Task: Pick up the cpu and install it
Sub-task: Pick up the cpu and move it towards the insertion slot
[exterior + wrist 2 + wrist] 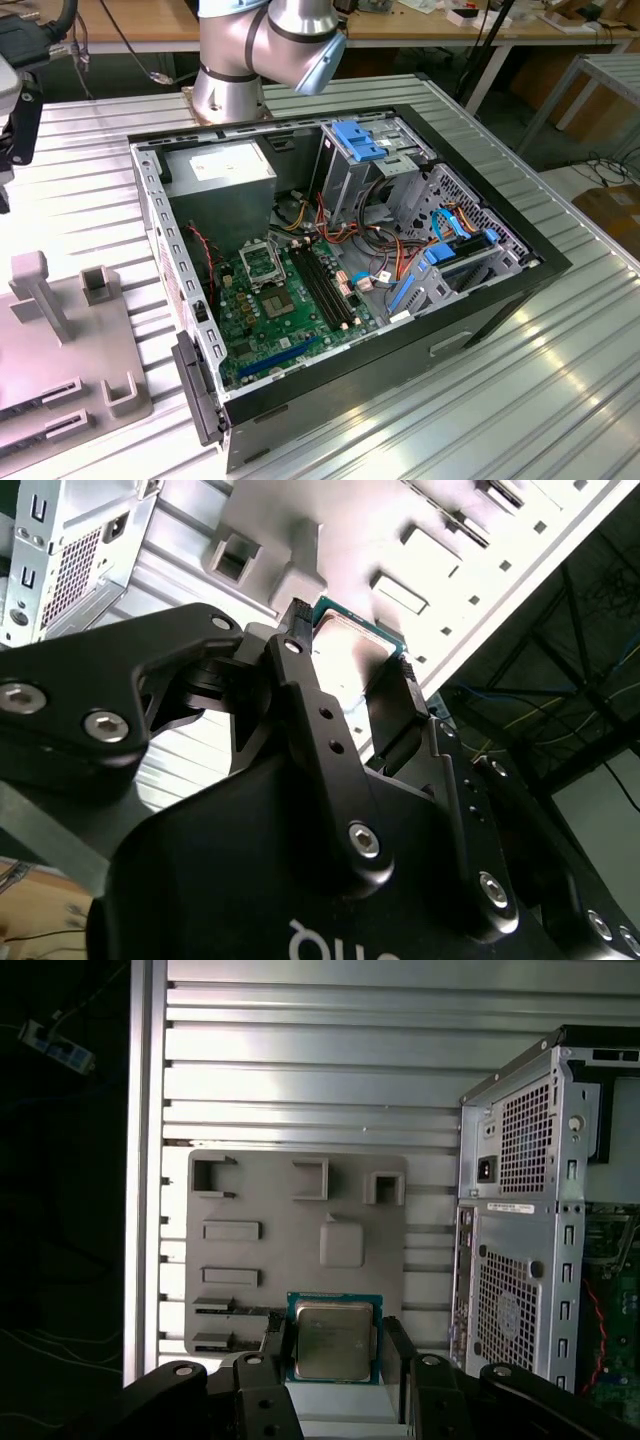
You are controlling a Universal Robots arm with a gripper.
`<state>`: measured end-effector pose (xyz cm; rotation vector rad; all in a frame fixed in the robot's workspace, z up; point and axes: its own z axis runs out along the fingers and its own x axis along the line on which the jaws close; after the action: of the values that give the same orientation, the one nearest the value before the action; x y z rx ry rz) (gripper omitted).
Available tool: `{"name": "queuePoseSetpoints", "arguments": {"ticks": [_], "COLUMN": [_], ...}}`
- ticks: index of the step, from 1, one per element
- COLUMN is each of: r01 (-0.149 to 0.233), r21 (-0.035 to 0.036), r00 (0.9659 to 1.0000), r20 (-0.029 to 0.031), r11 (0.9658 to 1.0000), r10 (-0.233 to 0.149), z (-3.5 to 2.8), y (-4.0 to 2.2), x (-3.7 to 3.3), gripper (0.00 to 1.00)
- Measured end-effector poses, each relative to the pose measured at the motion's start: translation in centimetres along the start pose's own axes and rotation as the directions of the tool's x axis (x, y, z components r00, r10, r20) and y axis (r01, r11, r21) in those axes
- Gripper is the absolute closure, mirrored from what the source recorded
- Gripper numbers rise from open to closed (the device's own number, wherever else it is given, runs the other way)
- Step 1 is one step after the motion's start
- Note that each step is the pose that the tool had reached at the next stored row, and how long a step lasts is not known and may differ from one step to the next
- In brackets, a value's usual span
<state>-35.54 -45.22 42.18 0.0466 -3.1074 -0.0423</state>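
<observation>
**The cpu sits clamped between the gripper's two fingers, over the grey plate.**

In the first wrist view the gripper has its jaws drawn in narrow on the cpu. One black finger presses each of two opposite edges, and the silver top with its greenish rim faces the camera. Behind the chip lies the grey fixture plate with its slots and brackets, resting on the ribbed metal table. The second wrist view looks down along the gripper from above. There the cpu bridges the fingertips and appears clear of the plate. In the exterior view the plate lies to the exterior view's left of the open computer case. The black socket lies on the green board inside that case, well apart from the plate.
</observation>
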Motion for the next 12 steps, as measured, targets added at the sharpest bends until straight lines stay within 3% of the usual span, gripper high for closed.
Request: {"name": "queuePoseSetpoints", "arguments": {"ticks": [12], "r01": [0.000], "r21": [0.0000], "r00": [1.0000], "r20": [0.0000], "r11": [1.0000], "r10": [0.000], "z": [-0.02], "y": [-0.11], "x": [-1.03], "gripper": [0.53]}}
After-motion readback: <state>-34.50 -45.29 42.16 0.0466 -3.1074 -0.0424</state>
